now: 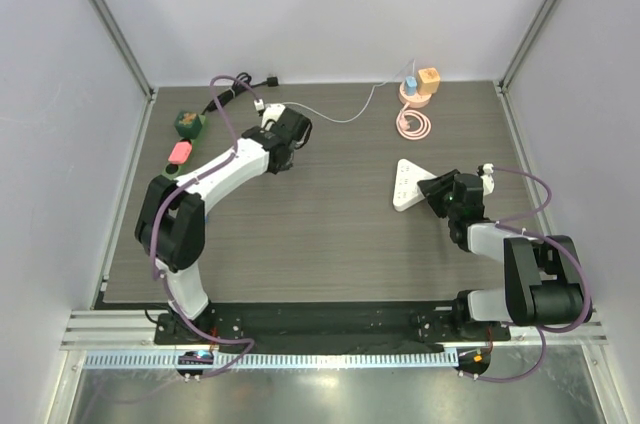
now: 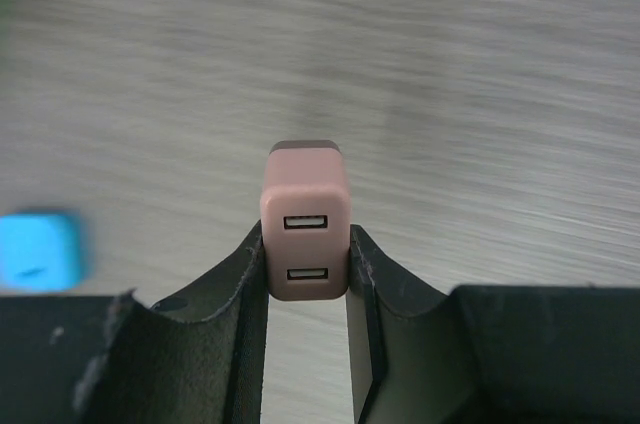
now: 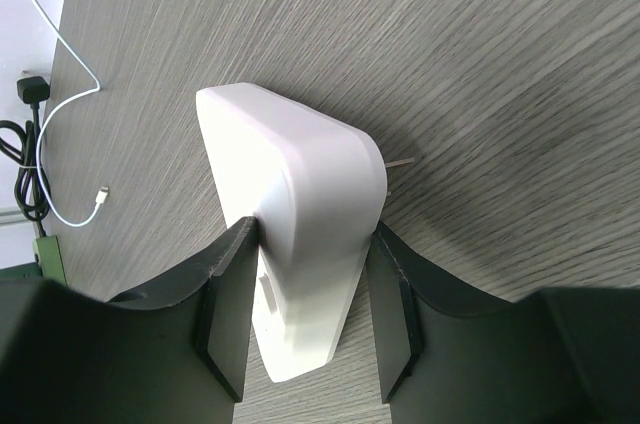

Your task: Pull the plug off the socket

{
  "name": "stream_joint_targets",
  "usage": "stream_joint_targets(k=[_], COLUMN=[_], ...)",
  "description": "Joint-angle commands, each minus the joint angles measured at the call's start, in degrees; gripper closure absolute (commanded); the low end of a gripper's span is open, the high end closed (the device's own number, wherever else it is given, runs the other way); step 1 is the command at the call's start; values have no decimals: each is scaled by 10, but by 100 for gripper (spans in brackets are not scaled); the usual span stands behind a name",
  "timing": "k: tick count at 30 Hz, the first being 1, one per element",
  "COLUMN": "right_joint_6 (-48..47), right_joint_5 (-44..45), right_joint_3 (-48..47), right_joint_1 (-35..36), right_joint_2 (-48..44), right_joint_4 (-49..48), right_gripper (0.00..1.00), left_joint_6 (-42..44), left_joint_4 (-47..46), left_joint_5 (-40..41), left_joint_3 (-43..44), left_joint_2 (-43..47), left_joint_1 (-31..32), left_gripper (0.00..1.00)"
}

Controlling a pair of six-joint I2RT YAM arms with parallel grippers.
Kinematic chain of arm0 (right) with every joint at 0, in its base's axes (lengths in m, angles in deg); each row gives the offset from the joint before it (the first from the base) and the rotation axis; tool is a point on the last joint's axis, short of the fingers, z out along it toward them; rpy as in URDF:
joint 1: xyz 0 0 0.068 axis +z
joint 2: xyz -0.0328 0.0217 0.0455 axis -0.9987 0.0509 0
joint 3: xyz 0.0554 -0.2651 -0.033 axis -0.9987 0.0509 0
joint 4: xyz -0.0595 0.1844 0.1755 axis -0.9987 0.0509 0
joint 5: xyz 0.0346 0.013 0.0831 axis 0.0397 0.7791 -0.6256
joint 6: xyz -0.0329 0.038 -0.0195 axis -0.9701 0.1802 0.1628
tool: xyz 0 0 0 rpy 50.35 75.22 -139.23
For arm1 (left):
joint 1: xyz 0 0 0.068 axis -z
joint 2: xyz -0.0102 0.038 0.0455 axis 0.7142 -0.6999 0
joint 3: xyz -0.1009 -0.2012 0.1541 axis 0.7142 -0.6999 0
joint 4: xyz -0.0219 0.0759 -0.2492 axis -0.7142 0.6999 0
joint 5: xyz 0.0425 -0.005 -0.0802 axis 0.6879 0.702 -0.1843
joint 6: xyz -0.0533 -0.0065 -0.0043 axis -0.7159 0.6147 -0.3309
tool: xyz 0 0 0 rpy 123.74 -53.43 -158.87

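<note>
This is a robotics lab test cell, not a home or a shop. Plain white panels point(image 1: 330, 14) close in the wood-grain worktop point(image 1: 330, 244) on the left, back and right, held by bare aluminium posts point(image 1: 110, 19) rising at the upper left and upper right. Along the bottom of the top view, two arm bases point(image 1: 188, 309) are bolted to a black plate point(image 1: 330, 324) on a slotted metal rail point(image 1: 330, 359), with purple cables point(image 1: 545, 194) looping in the open. Among the things here are small electrical props (a white socket block point(image 1: 408, 184), a pink plug point(image 2: 305, 234), a coiled cable point(image 1: 413, 124) at the upper right).
</note>
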Motion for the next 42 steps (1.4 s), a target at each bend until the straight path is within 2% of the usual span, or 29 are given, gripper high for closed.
stream_joint_targets(k=[1, 3, 8, 10, 16, 23, 27, 34, 35, 36, 39, 42], right_joint_6=[-49, -48, -49, -48, -49, -50, -50, -50, -50, -50, -49, -48], right_joint_5=[75, 74, 74, 74, 72, 67, 63, 52, 52, 52, 52, 50], right_joint_3=[20, 20, 21, 21, 21, 21, 22, 26, 26, 26, 27, 27], right_joint_1=[-5, -5, -5, -5, -20, -25, -27, -34, -34, -35, -35, -37], right_joint_2=[19, 18, 18, 18, 18, 18, 19, 20, 21, 21, 21, 21], right_joint_4=[118, 118, 118, 118, 118, 117, 114, 110, 109, 107, 105, 103], right_gripper=[99, 99, 99, 99, 99, 99, 99, 99, 99, 99, 99, 99], left_joint_6=[35, 38, 75, 82, 126, 120, 117, 95, 84, 76, 68, 63], left_joint_4=[127, 139, 110, 118, 64, 92, 87, 98, 106, 113, 99, 95], left_joint_5=[232, 292, 318, 318, 273, 267, 291, 256, 259, 262, 260, 240], left_joint_3=[10, -3, -23, -14, -29, 14, 9, 24, 28, 29, 15, 7], left_joint_2=[5, 4, 1, -13, -36, -110, -120, -140, -143, -139, -115, -103], left_joint_1=[11, 8, -16, -37, -97, -127, -140, -179, -180, -179, -179, -179], left_gripper=[100, 100, 100, 100, 100, 100, 89, 88, 80, 61, 36, 23])
